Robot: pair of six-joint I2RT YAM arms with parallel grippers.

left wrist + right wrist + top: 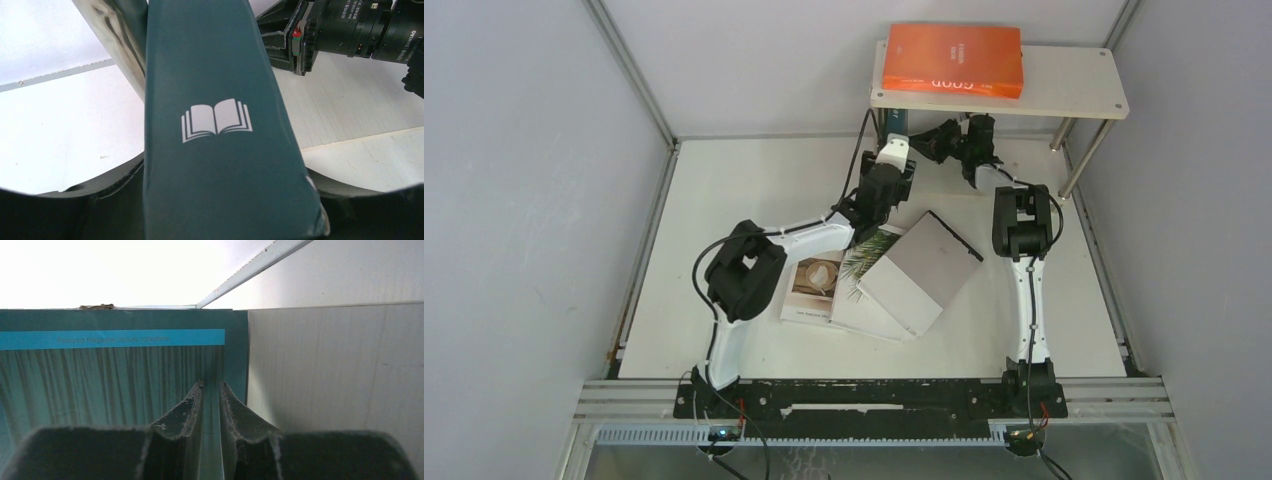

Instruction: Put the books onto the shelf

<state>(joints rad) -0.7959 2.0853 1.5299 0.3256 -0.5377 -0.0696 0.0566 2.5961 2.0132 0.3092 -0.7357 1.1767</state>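
Note:
The shelf's top board (1064,85) carries the bright orange book (952,60). Below its left end a dark teal book (894,122) stands on edge beside a shiny metal leg (120,45). In the left wrist view its spine (220,115), with a white open-book logo, fills the space between my left gripper's (225,200) jaws; whether they touch it is hidden. My right gripper (211,387) comes in from the right and is nearly shut, empty, beside the teal book, its cover (110,375) behind the fingers. The coffee-cup book (812,288), palm-leaf book (870,252) and grey book (921,272) overlap on the table.
The right arm's wrist (350,25) is to the right of the teal book. The shelf's right legs (1084,160) stand at the table's back right. Grey walls close in both sides, and a metal rail (874,395) runs along the near edge.

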